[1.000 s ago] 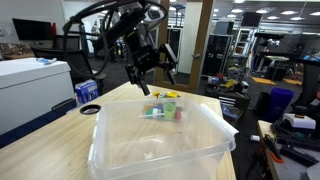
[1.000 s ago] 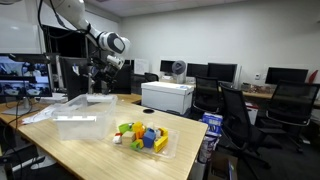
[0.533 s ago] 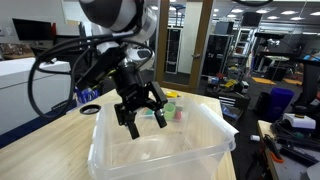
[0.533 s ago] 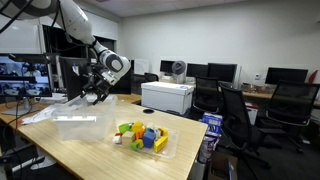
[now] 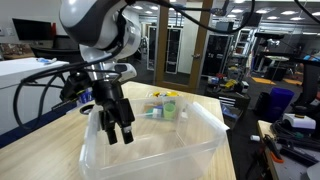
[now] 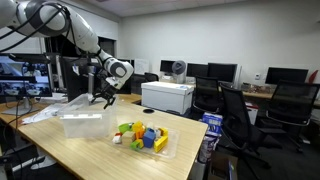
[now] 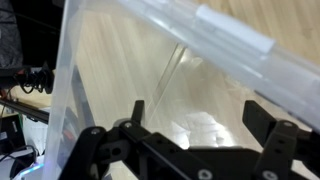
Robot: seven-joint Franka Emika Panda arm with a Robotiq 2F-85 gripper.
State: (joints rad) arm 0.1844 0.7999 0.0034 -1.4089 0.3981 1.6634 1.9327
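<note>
Above clear bin: arm angled down, tool spread wide.

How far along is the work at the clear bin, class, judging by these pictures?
Done: nothing shows as finished; the clear bin looks empty in the wrist view. In hand: the gripper is open, holding nothing, low at the bin's rim. Left: no grasp is made yet, and the coloured blocks all lie in their shallow tray beside the bin.
</note>
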